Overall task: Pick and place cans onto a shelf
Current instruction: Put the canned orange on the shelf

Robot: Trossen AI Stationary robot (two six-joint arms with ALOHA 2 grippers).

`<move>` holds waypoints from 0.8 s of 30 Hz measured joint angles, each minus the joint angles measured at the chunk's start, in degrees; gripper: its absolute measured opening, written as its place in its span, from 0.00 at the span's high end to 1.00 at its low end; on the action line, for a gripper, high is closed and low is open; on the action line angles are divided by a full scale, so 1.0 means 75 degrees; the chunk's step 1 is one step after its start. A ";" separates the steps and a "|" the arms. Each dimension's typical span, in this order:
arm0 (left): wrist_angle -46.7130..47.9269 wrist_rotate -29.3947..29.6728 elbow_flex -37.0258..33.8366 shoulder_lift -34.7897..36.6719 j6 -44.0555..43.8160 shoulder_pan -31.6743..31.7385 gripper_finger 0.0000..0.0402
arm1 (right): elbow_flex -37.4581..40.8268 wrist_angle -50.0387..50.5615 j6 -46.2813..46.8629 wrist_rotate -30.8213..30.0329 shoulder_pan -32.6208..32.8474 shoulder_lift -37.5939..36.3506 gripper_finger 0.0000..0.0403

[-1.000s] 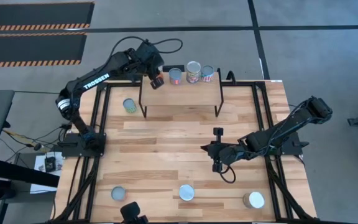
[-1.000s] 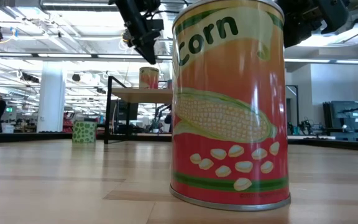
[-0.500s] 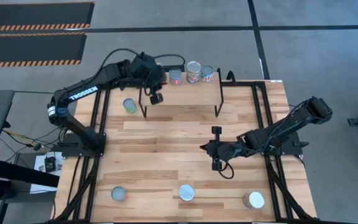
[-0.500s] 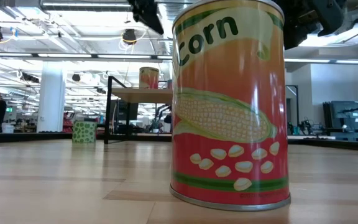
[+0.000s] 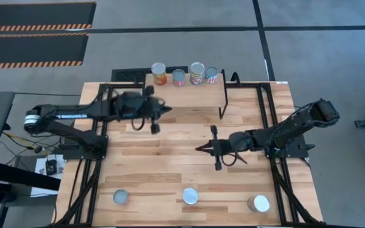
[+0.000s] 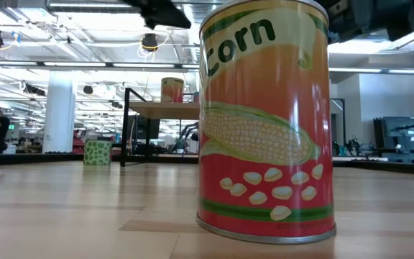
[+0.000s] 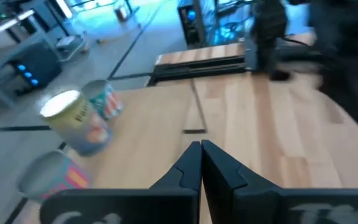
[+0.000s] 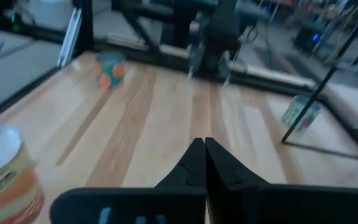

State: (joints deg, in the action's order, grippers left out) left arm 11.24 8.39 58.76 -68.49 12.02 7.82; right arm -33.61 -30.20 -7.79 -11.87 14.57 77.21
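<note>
The shelf point(image 5: 185, 96) stands at the table's far side with several cans in a row on its back edge: an orange one point(image 5: 159, 73) at the left, then three more point(image 5: 179, 77) point(image 5: 197, 73) point(image 5: 211, 75). My left gripper point(image 5: 153, 121) is shut and empty in front of the shelf's left end; its wrist view point(image 7: 201, 155) shows three shelf cans point(image 7: 73, 121). My right gripper point(image 5: 211, 149) is shut and empty over mid-table, as its wrist view point(image 8: 202, 155) also shows. Three cans point(image 5: 121, 197) point(image 5: 189, 196) point(image 5: 258, 203) stand near the front edge. A green can point(image 8: 300, 112) stands by the shelf's left leg.
The corn can point(image 6: 264, 122) stands right before the low camera and blocks much of that view. The shelf's black legs point(image 5: 222, 104) rise from the table. Black frame rails point(image 5: 268, 114) run along the table's left and right edges. Bare wood lies between the grippers and the front cans.
My left gripper has drawn back from the shelf's far left corner toward the table's near side. The orange can now stands uncovered on the shelf. My right gripper has shifted slightly toward the table's left.
</note>
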 joint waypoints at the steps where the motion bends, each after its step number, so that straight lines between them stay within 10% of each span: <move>1: -0.0196 0.0000 -0.0343 0.0202 -0.0062 -0.0136 1.00 | 0.0106 -0.0291 -0.0031 -0.0001 -0.0030 0.0000 0.98; 13: -0.1141 0.1021 -0.3359 0.1976 -0.1462 -0.2018 1.00 | 0.0921 -0.1790 -0.0105 -0.0069 -0.0049 0.0000 0.98; 24: 0.1116 0.0779 -0.3024 0.1830 -0.3106 -0.4775 0.99 | 0.0918 -0.1767 -0.0087 -0.0232 -0.0049 0.0000 0.98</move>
State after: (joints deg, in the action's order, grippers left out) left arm 19.61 14.24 36.08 -54.76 -11.28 -27.99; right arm -26.72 -43.45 -8.44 -13.61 14.20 77.21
